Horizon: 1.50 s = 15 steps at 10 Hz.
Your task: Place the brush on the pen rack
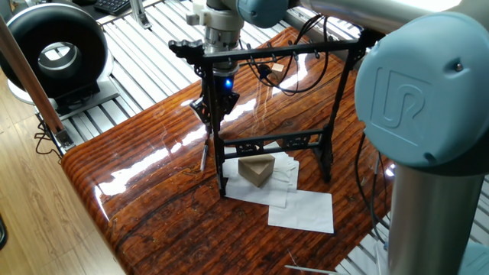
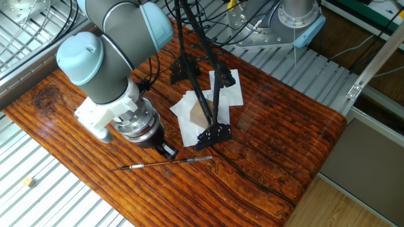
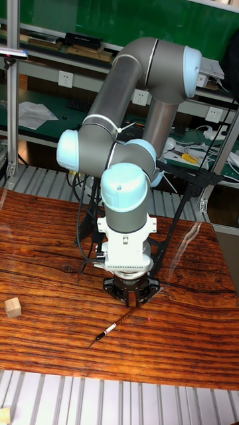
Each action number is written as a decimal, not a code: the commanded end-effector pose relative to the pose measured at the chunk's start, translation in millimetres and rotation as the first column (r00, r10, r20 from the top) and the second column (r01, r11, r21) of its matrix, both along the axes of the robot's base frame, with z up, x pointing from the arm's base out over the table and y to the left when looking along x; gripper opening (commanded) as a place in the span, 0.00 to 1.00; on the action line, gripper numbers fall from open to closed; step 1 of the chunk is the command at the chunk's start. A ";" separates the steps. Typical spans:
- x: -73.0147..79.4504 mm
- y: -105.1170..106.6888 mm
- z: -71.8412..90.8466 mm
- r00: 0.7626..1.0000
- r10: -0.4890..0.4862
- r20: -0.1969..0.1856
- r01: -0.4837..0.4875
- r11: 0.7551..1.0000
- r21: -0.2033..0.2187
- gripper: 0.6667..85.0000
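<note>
The brush (image 2: 165,164) is a thin dark stick lying flat on the wooden table, near the front edge. It also shows as the brush (image 3: 111,328) and the brush (image 1: 204,156). My gripper (image 2: 165,150) hangs just above its middle, fingers pointing down and open with nothing held; it also shows as the gripper (image 3: 133,297) and the gripper (image 1: 214,116). The pen rack (image 1: 283,52) is a tall black frame standing just behind and beside the gripper. Its foot (image 2: 213,133) sits close to the brush's tip.
White paper sheets (image 1: 302,208) and a wooden wedge block (image 1: 257,169) lie under the rack. A small wooden cube (image 3: 12,307) rests at the table's far left. Black cables (image 1: 294,76) hang behind the rack. A round black device (image 1: 57,50) stands off the table.
</note>
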State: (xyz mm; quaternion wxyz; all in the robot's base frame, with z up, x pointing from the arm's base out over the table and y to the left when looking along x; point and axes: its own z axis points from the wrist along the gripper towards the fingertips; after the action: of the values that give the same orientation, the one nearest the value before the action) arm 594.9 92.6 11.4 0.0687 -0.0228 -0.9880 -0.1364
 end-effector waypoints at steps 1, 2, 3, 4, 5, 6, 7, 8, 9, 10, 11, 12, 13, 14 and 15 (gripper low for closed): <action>0.4 1.0 0.5 1.000 -0.001 -0.002 0.001 1.000 0.008 0.31; 0.7 -1.0 -0.5 1.000 0.000 0.000 0.000 1.000 0.000 0.31; 0.6 -3.4 -1.1 1.000 -0.002 -0.001 0.002 1.000 -0.009 0.31; 0.5 -4.7 -0.8 1.000 -0.015 -0.004 0.015 1.000 -0.016 0.31; 2.2 -6.8 -1.5 0.999 -0.034 -0.003 0.034 0.999 -0.027 0.31; 3.1 -8.9 -2.2 0.999 -0.053 -0.003 0.053 0.998 -0.039 0.31; 2.6 -6.8 -1.7 0.998 -0.070 -0.011 0.069 0.997 -0.034 0.31; 2.2 -5.0 -0.6 0.996 -0.081 -0.021 0.081 0.996 -0.033 0.32; 4.0 -4.9 0.0 0.996 -0.089 -0.020 0.088 0.995 -0.039 0.32; 4.4 2.2 2.5 0.992 -0.124 -0.032 0.123 0.992 -0.017 0.31; 5.8 6.3 5.6 0.979 -0.199 -0.049 0.198 0.980 -0.011 0.30; 7.7 0.9 4.8 0.973 -0.226 -0.043 0.225 0.974 -0.035 0.30; 9.4 0.0 4.1 0.971 -0.237 -0.039 0.235 0.971 -0.040 0.30; 11.4 -1.3 3.4 0.969 -0.246 -0.032 0.244 0.969 -0.045 0.30; 13.1 -1.4 2.7 0.966 -0.257 -0.028 0.256 0.966 -0.047 0.30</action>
State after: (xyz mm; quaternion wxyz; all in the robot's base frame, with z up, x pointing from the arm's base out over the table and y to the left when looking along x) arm 602.3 90.5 12.5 0.0723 -0.1266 -0.9819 -0.1206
